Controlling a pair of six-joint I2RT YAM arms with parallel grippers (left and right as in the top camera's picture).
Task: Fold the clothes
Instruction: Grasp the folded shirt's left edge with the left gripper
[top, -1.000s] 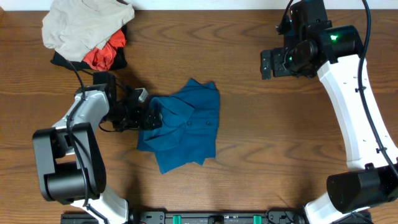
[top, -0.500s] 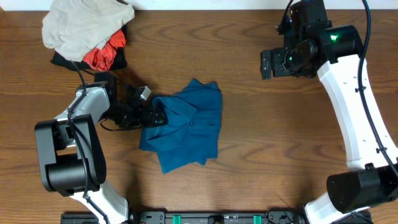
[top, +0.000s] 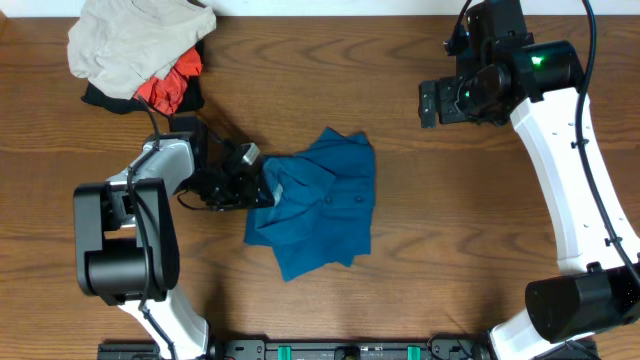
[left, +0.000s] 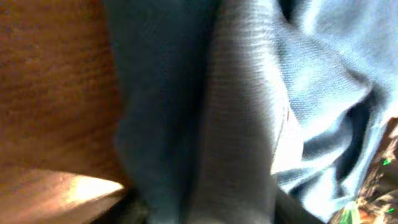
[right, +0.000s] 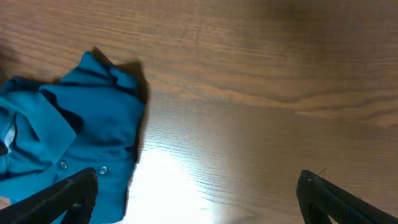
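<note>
The clothes, a crumpled deep teal-blue shirt (top: 325, 205), lie on the wooden table a little left of centre. My left gripper (top: 262, 187) is at the shirt's left edge, low over the table. In the left wrist view the teal cloth (left: 242, 112) fills the middle and right and is bunched between the closing jaws of that gripper (left: 205, 211). My right gripper (top: 428, 103) hangs open high at the back right, well clear of the shirt. In the right wrist view the shirt (right: 68, 137) lies at the left, and this gripper (right: 196, 193) has only bare wood between its fingers.
A heap of other garments sits at the back left corner: a pale beige one (top: 135, 45) on top of an orange-red one (top: 165, 90) and a black one (top: 100, 98). Bare wooden table (top: 450, 230) stretches right of the shirt.
My left gripper has moved right and its jaws have narrowed on the shirt's edge. The whole shirt has shifted right with it. The right arm has not moved.
</note>
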